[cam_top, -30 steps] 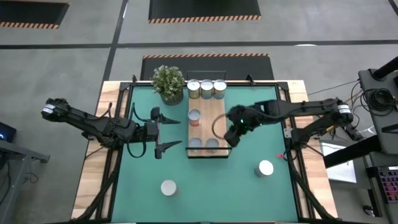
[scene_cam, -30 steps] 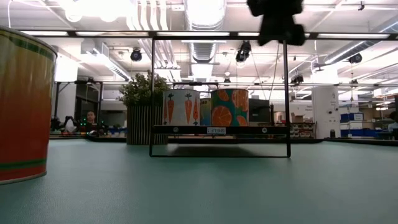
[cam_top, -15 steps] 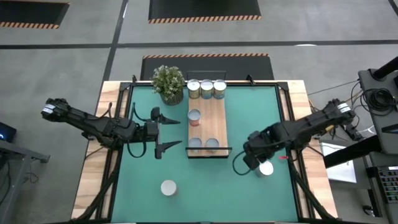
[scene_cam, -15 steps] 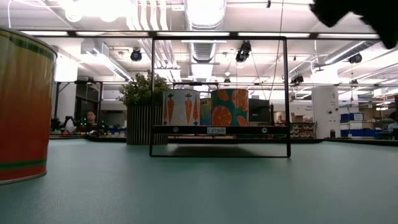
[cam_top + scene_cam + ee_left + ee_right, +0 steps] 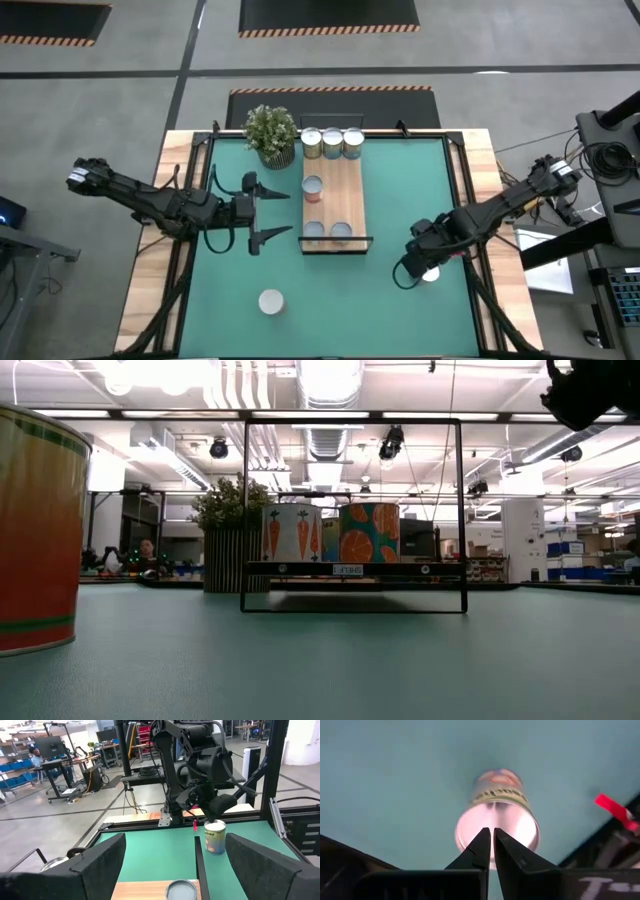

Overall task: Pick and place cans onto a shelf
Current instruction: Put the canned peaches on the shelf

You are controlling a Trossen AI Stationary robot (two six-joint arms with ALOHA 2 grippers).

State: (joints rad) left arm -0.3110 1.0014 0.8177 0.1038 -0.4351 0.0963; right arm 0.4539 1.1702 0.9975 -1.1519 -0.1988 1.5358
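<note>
The left gripper (image 5: pixel 262 212) is hanging over the green mat (image 5: pixel 400 200) near the table's left edge, its fingers (image 5: pixel 102 857) spread wide and gripping nothing. Toward the near edge, left of centre, a lone can (image 5: pixel 270 301) is standing upright on the mat. At the far edge a potted plant (image 5: pixel 271 133) is sitting just left of three cans (image 5: pixel 332 143) lined up in a row against the far end of the shelf (image 5: pixel 346 195). The shelf itself is lying lengthwise down the middle of the mat, carrying one can (image 5: pixel 313 189) at its left side about midway and two more cans (image 5: pixel 327 231) side by side at its near end. Further right, toward the near right corner, the right gripper (image 5: pixel 418 263) is hovering directly above another upright can (image 5: pixel 497 815), its fingers (image 5: pixel 479 851) pressed together with almost no gap and nothing between them. A small red item (image 5: pixel 614 811) is lying beside that can at the mat's right edge.
</note>
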